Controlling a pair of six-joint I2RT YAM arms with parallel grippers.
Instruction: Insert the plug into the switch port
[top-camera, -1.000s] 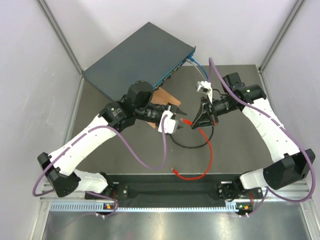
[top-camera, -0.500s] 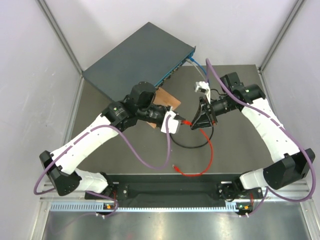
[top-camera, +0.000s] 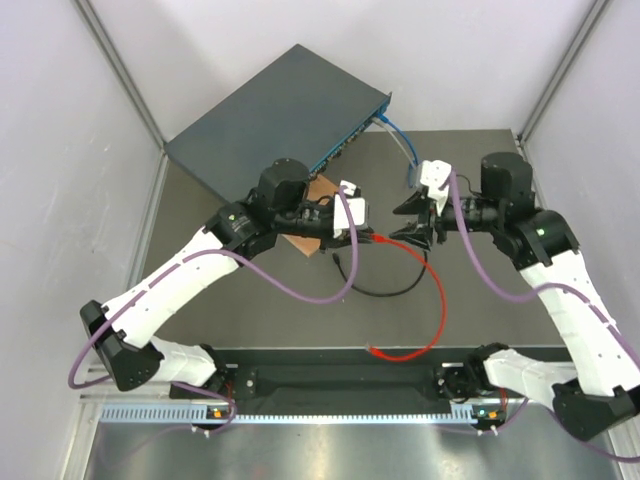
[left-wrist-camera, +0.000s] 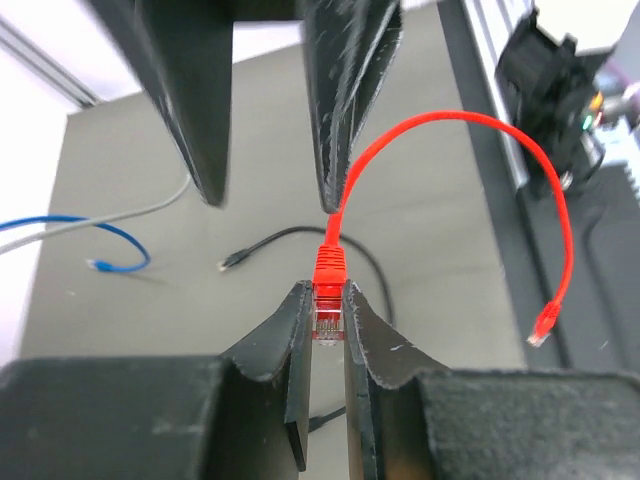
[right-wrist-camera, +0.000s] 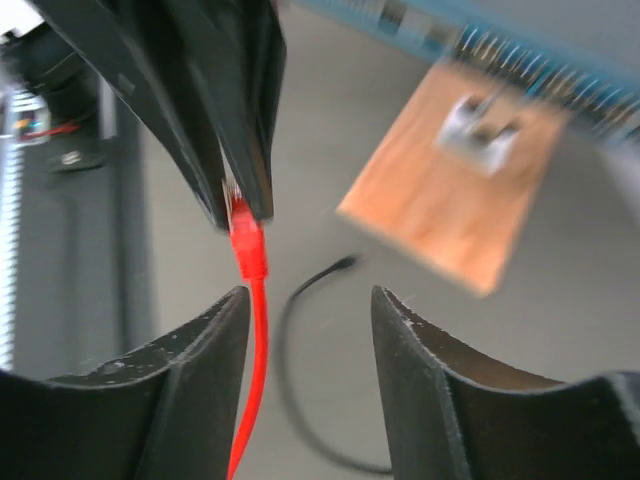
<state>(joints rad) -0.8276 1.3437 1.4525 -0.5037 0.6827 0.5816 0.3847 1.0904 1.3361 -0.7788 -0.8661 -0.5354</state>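
Just in front of the switch (top-camera: 270, 110), clear of its socket edge, my left tool (left-wrist-camera: 326, 288) is clenched on the red plug (left-wrist-camera: 329, 268). My right tool (right-wrist-camera: 310, 295) hangs released off the switch's right corner, facing the plug. The cable (right-wrist-camera: 252, 330) runs beside one finger; contact I cannot tell.

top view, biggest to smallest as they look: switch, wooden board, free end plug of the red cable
1. switch, by far the largest
2. wooden board, partly hidden under the left arm
3. free plug of the red cable, a tiny tip
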